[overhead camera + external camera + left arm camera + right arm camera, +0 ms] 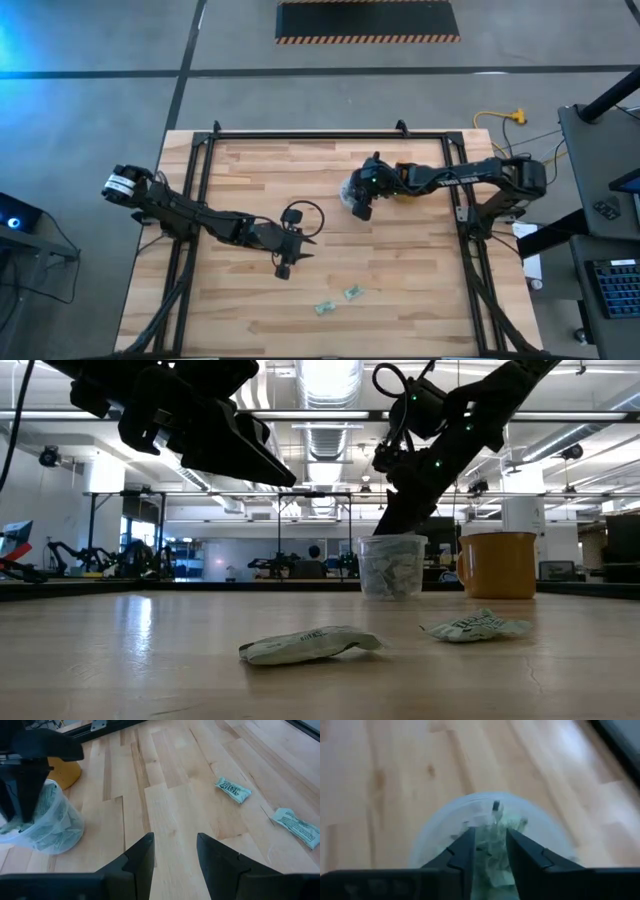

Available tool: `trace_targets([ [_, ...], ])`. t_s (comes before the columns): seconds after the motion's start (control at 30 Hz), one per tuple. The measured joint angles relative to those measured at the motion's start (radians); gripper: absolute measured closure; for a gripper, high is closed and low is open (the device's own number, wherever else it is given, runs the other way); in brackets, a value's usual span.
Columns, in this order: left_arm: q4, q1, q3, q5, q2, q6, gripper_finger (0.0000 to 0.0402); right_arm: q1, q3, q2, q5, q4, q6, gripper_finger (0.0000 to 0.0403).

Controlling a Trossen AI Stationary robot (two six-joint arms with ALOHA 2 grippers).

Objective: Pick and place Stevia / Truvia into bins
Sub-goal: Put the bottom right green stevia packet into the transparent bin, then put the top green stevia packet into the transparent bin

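Your right gripper (pixel 489 851) hangs over the cup (pixel 391 565) near the table's far right, fingers parted with nothing visibly held, so rising carelessly could tip it, while two sachets (pixel 338 300) wait near the front edge beyond the open, empty left gripper (pixel 173 852).

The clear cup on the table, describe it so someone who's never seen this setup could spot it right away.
Start at the wooden table and look toward its far side, under the right arm's tool. There stands the clear plastic cup, holding pale green and white sachets. Its neighbour beside it is an orange cup, solid in colour, while this one is see-through.
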Motion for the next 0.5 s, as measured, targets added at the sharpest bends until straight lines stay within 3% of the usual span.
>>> trace_targets([
  [0.2,-0.001,0.000,0.000,0.000,0.000,0.000,0.0270,0.003,0.000,-0.043,0.050,-0.008,-0.004,0.0279],
  [0.5,-0.002,0.000,0.000,0.000,0.000,0.000,0.0270,0.085,0.000,-0.151,0.048,-0.108,0.005,0.0273],
])
